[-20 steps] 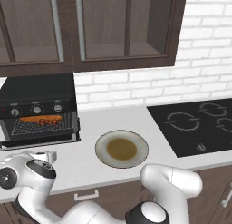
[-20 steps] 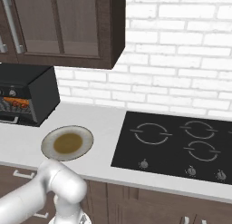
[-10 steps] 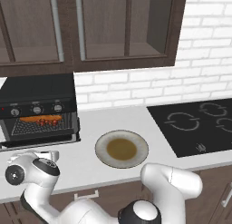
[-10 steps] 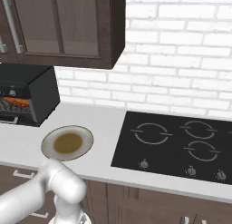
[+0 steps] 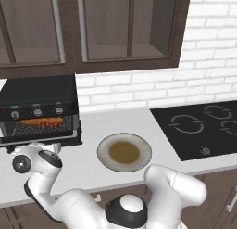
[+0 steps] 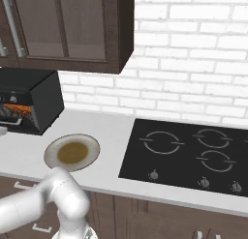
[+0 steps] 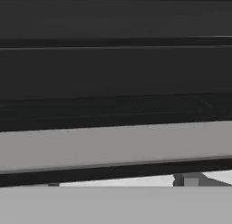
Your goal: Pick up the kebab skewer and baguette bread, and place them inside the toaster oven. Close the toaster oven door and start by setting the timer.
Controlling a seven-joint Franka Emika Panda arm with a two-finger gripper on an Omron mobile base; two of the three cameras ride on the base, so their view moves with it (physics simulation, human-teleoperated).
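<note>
Fingertips of the claw are not distinguishable in any picture; going by the wide jaw setting, the claw stands spread and nothing is seen between its jaws. In the left base view the arm's hand sits low at the counter's front edge, just before and below the toaster oven door, which hangs partly lowered as a dark panel right ahead of the hand; the hand view shows that dark panel and a pale band across it at very close range. Behind the door, inside the toaster oven, the baguette bread lies on the wire rack as an orange-brown stick, and the kebab skewer lies beside it, toward the plate side. Three round knobs run in a row above the opening. Off to the side of the hand, on the white counter, rests a round plate, and farther that way the black stovetop. Dark cabinets hang above a white brick wall.
</note>
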